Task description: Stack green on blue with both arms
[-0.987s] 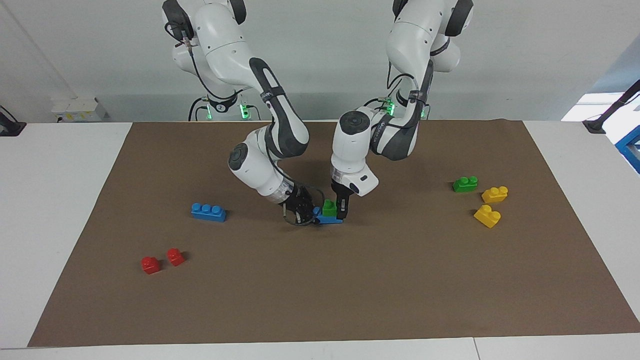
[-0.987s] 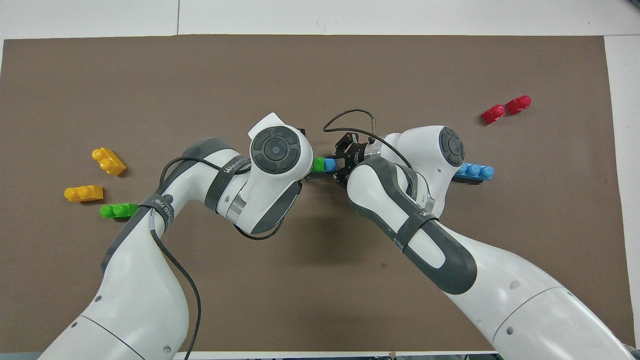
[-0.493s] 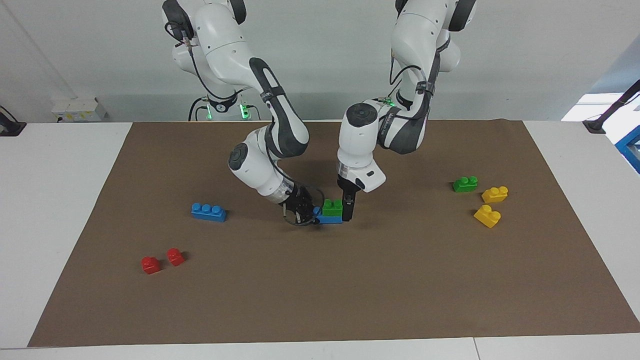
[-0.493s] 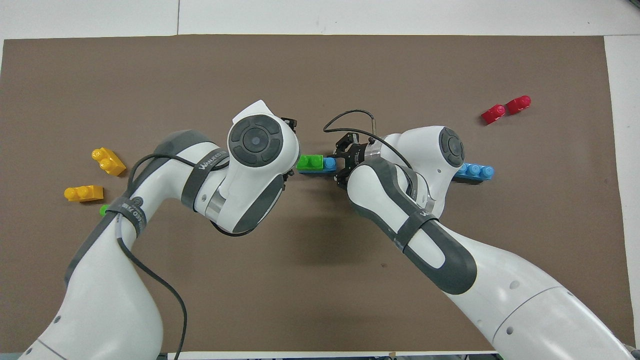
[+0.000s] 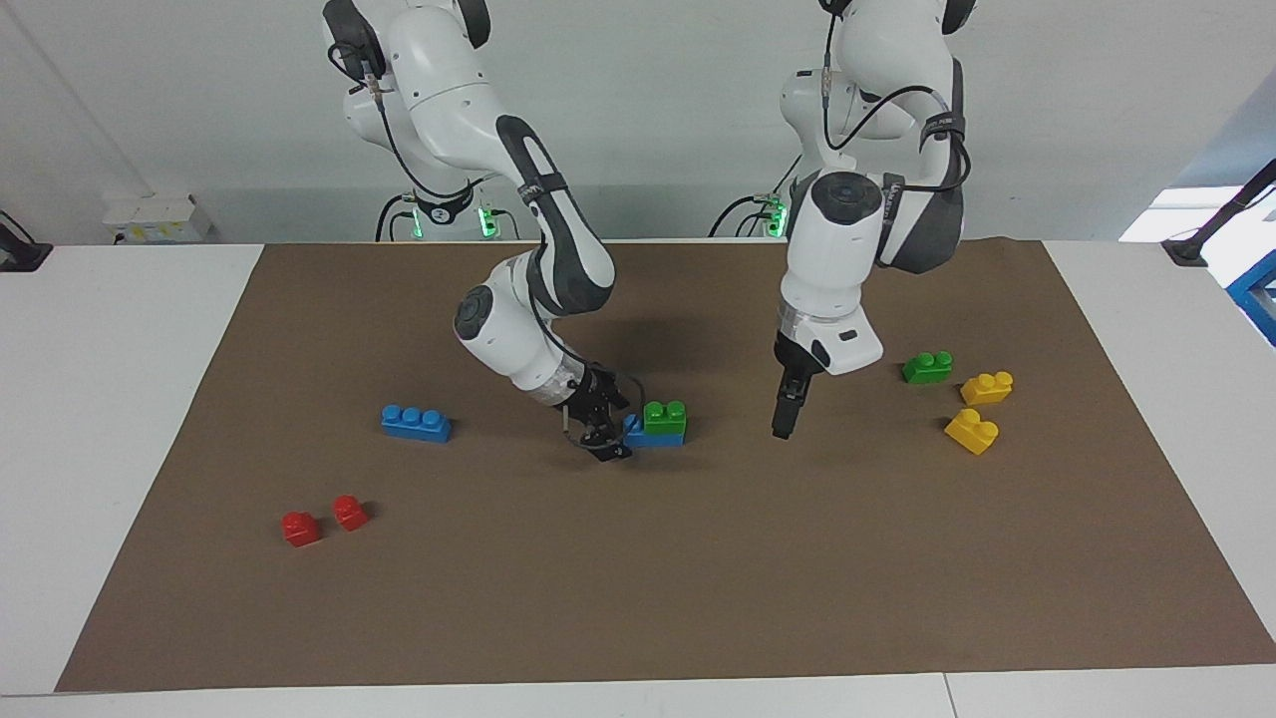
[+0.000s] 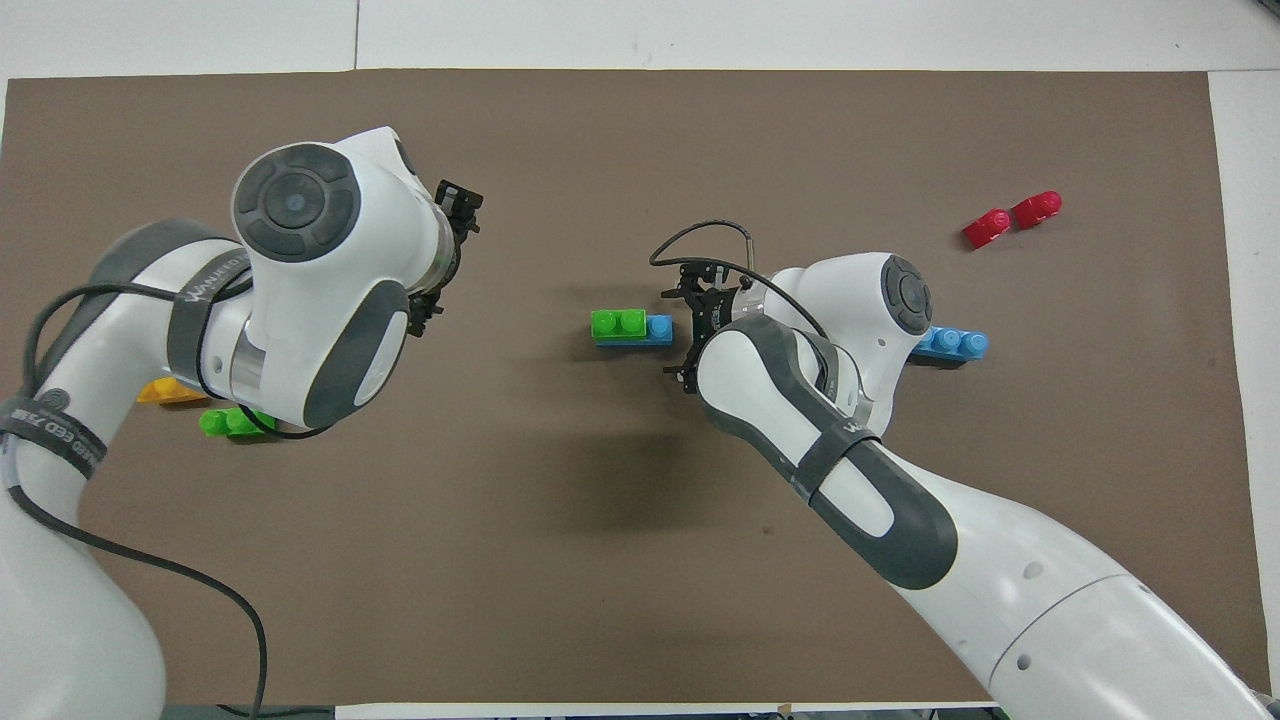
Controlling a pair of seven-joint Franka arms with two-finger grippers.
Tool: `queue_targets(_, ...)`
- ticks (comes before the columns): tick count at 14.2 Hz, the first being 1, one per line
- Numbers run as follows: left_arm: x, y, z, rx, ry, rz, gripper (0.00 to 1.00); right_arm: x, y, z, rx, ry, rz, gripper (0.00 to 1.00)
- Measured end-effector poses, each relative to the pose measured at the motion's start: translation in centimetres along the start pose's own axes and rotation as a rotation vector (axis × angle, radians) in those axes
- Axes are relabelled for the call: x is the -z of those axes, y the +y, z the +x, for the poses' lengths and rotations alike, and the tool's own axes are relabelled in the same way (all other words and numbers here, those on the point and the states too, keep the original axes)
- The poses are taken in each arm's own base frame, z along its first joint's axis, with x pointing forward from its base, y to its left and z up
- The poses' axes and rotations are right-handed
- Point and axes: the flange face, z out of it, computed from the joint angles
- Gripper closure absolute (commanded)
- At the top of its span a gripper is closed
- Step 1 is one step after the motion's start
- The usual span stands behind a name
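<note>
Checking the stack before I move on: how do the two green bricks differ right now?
One green brick sits on a blue brick mid-mat, beside the right gripper; the other green brick lies directly on the mat, beside two yellow bricks. Both are upright, two-studded and ungripped.

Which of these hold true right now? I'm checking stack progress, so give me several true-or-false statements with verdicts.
1. A green brick sits on a blue brick. True.
2. The left gripper holds the stacked green brick. False: it hangs over bare mat, apart from the stack.
3. The right gripper is beside the stack. True.
4. Both blue bricks carry green ones. False: the other blue brick is bare.
5. Two red bricks lie side by side. True.
</note>
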Motion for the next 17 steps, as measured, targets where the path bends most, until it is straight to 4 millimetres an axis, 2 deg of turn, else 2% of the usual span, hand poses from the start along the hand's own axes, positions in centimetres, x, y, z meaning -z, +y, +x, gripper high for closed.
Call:
queue_targets(2, 0.9, -1.3, 4.2, -0.080, 0.009, 0.026, 0.00, 2.2, -1.0, 1.2, -0.003, -0.002, 0.006, 0.00)
queue_targets(5, 3.2, -4.0, 9.9, -0.331, 0.007, 0.073, 0.00, 9.0, -3.8, 6.8, 0.058, 0.078, -0.028, 0.00)
queue_targets(8, 5.6, -6.7, 14.5, -0.577, -0.011, 0.087, 0.00, 17.8, -5.6, 13.3, 0.238, 0.161, -0.102, 0.00)
queue_targets(9, 6.7, -7.6, 15.4, -0.660, -0.029, 0.084, 0.00, 20.9, -5.9, 15.0, 0.330, 0.169, -0.122, 0.00)
queue_targets(11, 9.3, -9.4, 16.2, -0.820, -0.062, 0.090, 0.00, 26.7, -5.9, 17.1, 0.528, 0.188, -0.152, 0.00)
queue_targets(12, 10.7, -10.2, 16.0, -0.885, -0.075, 0.098, 0.00, 29.1, -5.8, 17.5, 0.625, 0.201, -0.172, 0.00)
queue_targets(14, 13.0, -11.4, 15.3, -0.954, -0.088, 0.109, 0.00, 32.8, -5.6, 16.7, 0.799, 0.234, -0.215, 0.00)
queue_targets(17, 14.5, -12.4, 14.7, -0.984, -0.094, 0.117, 0.00, 37.7, -5.1, 13.6, 1.023, 0.311, -0.246, 0.00)
